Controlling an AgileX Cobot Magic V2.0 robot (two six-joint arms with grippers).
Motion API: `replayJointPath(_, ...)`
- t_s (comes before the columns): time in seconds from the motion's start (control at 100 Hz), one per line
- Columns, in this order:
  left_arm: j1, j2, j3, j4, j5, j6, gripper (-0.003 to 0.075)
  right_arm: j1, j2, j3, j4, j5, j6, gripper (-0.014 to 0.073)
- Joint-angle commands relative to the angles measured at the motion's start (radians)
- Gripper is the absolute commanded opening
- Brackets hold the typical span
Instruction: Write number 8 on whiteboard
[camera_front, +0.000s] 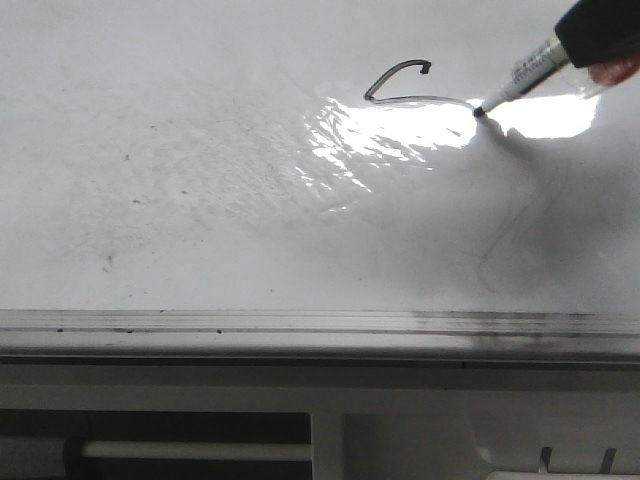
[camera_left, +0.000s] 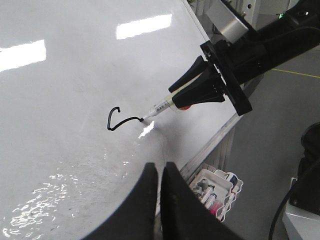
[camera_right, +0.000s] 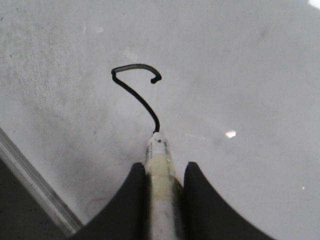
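Progress, as I read it: right gripper (camera_right: 161, 200), clamped on the marker (camera_front: 520, 77), has its tip touching the whiteboard (camera_front: 200, 180); the number 8 (camera_front: 405, 87) shows one hooked stroke, loops unclosed. Left gripper (camera_left: 161, 200) hangs pinched together, empty.

Robot lab: grey floor (camera_left: 280, 100) (taped line), marker tray (camera_left: 220, 192) beside rig.

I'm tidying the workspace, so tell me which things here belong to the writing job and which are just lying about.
In the job: whiteboard, half-drawn number 8, marker, right gripper.

Lying about: spare markers in a tray beside the board, idle left gripper.
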Motion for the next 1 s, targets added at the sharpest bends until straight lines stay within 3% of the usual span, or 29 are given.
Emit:
replayJointPath(0.0, 0.002, 0.009, -0.026, -0.024, -0.049, -0.008, -0.002, -0.007, -0.01, 0.006, 0.022, -0.011, 0.001, -0.0042)
replayJointPath(0.28, 0.002, 0.009, -0.026, -0.024, -0.051, -0.008, -0.002, 0.031, 0.041, 0.013, 0.048, -0.218, 0.001, -0.0042)
replayJointPath(0.76, 0.002, 0.009, -0.026, -0.024, -0.049, -0.008, -0.002, -0.061, 0.09, -0.109, 0.006, -0.151, 0.001, -0.0042)
replayJointPath(0.93, 0.002, 0.009, -0.026, -0.024, -0.047, -0.004, -0.0018, 0.04, 0.053, -0.134, 0.023, -0.163, 0.001, -0.0045)
replayJointPath(0.99, 0.002, 0.011, -0.026, -0.02, -0.023, 0.006, 0.003, 0.106, 0.035, -0.149, 0.045, -0.15, 0.001, -0.0046)
